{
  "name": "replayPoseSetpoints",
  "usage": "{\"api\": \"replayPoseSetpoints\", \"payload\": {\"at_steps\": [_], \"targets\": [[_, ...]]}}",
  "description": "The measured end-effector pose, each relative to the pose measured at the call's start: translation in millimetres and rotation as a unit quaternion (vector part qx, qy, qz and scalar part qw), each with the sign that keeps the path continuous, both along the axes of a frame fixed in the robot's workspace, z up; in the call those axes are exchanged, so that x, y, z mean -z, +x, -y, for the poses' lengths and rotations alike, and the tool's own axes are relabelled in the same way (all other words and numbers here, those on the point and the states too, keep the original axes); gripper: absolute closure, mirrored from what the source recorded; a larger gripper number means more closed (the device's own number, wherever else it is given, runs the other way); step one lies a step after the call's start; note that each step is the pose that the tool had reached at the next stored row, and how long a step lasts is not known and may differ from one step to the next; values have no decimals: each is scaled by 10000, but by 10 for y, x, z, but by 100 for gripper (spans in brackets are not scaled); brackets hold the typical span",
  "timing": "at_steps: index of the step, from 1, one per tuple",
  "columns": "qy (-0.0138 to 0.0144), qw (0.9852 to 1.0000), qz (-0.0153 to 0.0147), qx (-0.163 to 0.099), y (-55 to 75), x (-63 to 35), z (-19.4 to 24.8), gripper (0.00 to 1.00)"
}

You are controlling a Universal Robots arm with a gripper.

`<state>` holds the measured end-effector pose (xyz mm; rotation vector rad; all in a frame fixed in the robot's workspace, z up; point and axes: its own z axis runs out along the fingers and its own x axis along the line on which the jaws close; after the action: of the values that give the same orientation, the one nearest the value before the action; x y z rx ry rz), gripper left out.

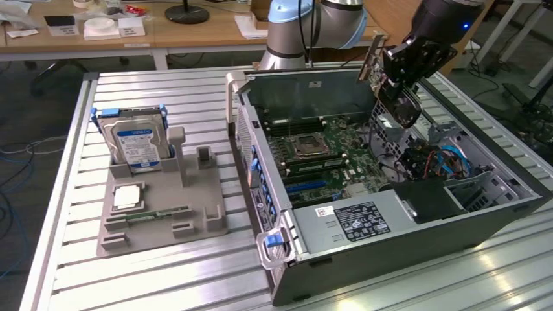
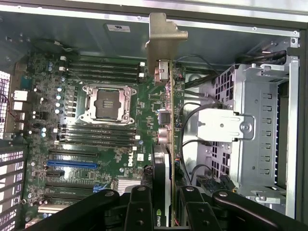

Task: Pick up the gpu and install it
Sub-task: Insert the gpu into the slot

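gpu (image 2: 167,115) is showing a dark board edge and a dull metal end bracket. Gripper (image 2: 166,199) is looking matt black. Computer case (image 1: 432,240) is reading as dark matt metal outside and bare grey sheet metal inside. Drive cage (image 2: 260,120) is showing perforated bare metal. Motherboard (image 2: 120,159) is looking green and slightly glossy. Table (image 1: 173,278) is gleaming as ribbed aluminium. Holder (image 1: 203,197) is looking like grey matt plastic. Hard drive (image 1: 134,142) is showing silver metal with a glossy blue label. Desk (image 1: 199,35) is looking like pale wood.

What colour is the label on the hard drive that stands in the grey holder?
The label is blue and white; the exterior view shows it best.
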<state>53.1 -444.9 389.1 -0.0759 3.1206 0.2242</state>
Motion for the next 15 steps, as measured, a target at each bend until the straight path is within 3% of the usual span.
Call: {"api": "replayPoseSetpoints", "payload": {"at_steps": [15], "targets": [[1, 10000, 0, -18, 0, 0, 0, 73]]}}
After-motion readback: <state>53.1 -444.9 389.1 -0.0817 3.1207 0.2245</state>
